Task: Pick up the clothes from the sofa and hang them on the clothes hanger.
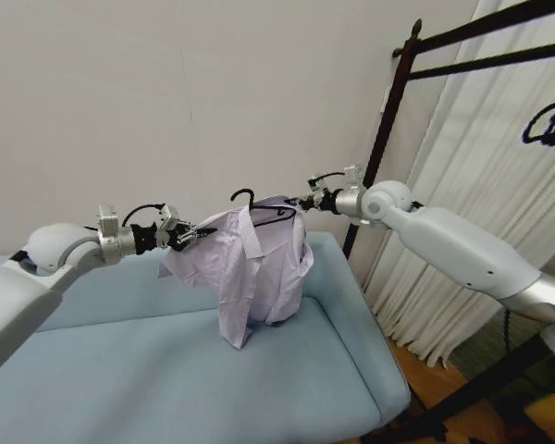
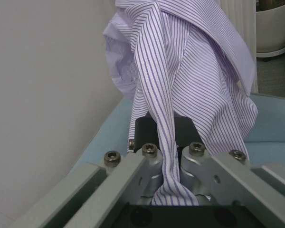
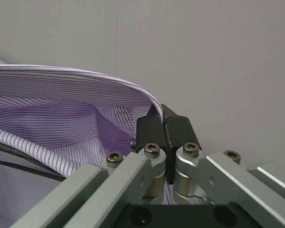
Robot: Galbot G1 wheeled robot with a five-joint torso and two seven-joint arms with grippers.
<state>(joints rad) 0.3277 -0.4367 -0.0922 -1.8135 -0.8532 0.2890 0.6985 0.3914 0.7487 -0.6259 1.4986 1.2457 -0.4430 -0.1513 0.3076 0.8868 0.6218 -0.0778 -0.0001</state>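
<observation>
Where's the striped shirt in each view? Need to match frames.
Head view: striped shirt centre, hanging above the sofa between left pincer and right pincer.
Left wrist view: shirt straight ahead, a fold clamped in the left pincer.
Right wrist view: shirt edge clamped in the right pincer.
Shared landmark: the pale wall behind it.

- The head view sits high and set back, facing forward and down over the sofa (image 1: 120, 370), with both arms reaching in from its sides.
- The left wrist view sits just behind the left hand (image 2: 165, 128), looking along it, very close to the shirt (image 2: 190, 61).
- The right wrist view sits just behind the right hand (image 3: 162, 114), facing the wall (image 3: 204, 42).
- All three views share the shirt.
</observation>
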